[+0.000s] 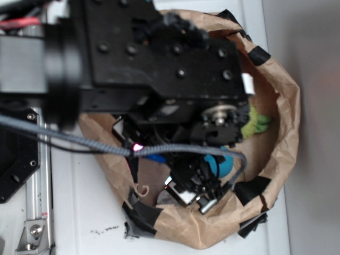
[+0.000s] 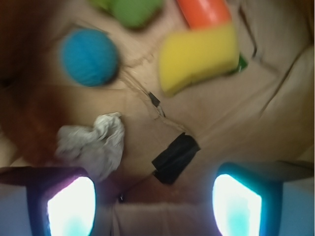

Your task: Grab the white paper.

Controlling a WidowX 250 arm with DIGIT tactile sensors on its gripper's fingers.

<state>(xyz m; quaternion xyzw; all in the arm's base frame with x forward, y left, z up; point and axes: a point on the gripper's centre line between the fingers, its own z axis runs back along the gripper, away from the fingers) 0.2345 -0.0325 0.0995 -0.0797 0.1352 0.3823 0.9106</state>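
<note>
two fingers (image 2: 71, 206) spread, hand (image 2: 155, 206) above white paper (image 2: 93, 142)

The white paper (image 2: 93, 145) is off-white with grey creases. The ball (image 2: 89, 56) is blue, the sponge (image 2: 199, 56) yellow, the cylinder (image 2: 204, 12) at the top orange, the soft object (image 2: 130, 10) green. The paper bag (image 1: 284, 106) is brown with black tape (image 2: 175, 157) patches. The tabletop (image 1: 85, 207) is white.

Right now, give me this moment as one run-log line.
phase: approach | gripper: jaws open, empty | target: white paper just ahead of one fingertip, not between jaws | nearby: blue ball, yellow sponge
</note>
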